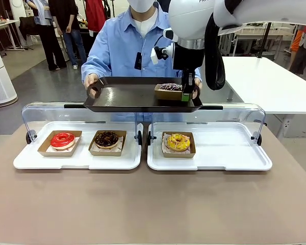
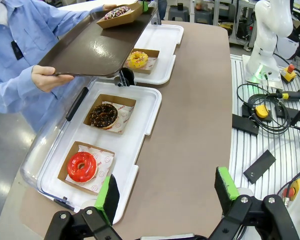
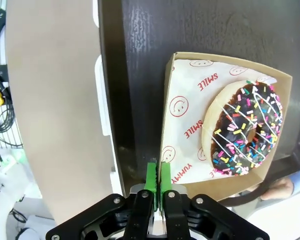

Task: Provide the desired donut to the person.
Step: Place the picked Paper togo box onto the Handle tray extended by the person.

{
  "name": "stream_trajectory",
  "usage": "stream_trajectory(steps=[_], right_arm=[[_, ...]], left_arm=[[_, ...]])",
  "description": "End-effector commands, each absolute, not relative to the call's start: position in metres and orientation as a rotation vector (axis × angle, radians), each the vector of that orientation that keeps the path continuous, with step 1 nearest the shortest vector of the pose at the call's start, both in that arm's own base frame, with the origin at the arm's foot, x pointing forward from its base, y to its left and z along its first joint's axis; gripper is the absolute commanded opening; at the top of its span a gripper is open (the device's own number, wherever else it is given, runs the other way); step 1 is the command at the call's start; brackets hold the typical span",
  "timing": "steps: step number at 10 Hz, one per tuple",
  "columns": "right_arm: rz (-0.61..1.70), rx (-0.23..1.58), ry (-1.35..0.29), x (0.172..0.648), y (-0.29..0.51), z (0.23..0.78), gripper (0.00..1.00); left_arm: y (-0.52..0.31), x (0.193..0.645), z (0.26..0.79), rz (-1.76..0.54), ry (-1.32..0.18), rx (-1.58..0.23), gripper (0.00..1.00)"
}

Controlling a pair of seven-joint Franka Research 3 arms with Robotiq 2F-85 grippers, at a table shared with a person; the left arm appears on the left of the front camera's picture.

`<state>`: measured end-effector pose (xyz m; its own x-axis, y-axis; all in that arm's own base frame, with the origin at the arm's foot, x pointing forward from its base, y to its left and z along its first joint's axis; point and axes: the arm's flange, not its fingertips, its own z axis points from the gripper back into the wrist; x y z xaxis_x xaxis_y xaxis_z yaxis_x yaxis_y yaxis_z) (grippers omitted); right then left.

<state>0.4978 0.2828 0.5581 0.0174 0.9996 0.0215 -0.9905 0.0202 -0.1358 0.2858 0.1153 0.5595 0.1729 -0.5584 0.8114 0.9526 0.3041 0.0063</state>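
Cardboard box (image 1: 168, 95) w/ donut (image 3: 226, 141), level

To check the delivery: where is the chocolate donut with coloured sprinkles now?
The sprinkled chocolate donut lies in a brown cardboard box at the right end of the person's dark tray, front view.

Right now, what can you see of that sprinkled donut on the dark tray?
The sprinkled donut is a ring with chocolate glaze, thin white stripes and coloured sprinkles over pale dough. It lies on printed paper in an open cardboard box, which sits on the dark tray that the person holds above the display cases. The right gripper pinches the box's edge.
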Motion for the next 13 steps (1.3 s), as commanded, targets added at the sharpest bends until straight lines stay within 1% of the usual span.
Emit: stream_trajectory(steps=[1,2,4,5,6,7,12,13], right_arm=[[1.587,-0.055,-0.108,0.502,0.282,0.562,0.64],[1.592,-0.055,-0.108,0.502,0.282,0.562,1.00],[1.603,-0.055,-0.105,0.501,0.282,0.560,1.00],[1.606,-0.054,-0.104,0.501,0.282,0.560,0.84],[1.607,-0.054,-0.105,0.501,0.282,0.559,0.94],[1.609,-0.052,-0.105,0.500,0.281,0.559,1.00],[1.621,-0.047,-0.103,0.497,0.276,0.559,1.00],[1.625,-0.076,-0.120,0.493,0.271,0.562,1.00]], left_arm=[[0.117,0.286,0.560,-1.171,-0.835,-0.598,1.00],[0.117,0.286,0.560,-1.171,-0.835,-0.598,1.00],[0.117,0.286,0.560,-1.171,-0.835,-0.598,1.00],[0.117,0.286,0.560,-1.171,-0.835,-0.598,1.00],[0.117,0.286,0.560,-1.171,-0.835,-0.598,1.00],[0.117,0.286,0.560,-1.171,-0.835,-0.598,1.00],[0.117,0.286,0.560,-1.171,-0.835,-0.598,1.00],[0.117,0.286,0.560,-1.171,-0.835,-0.598,1.00]])
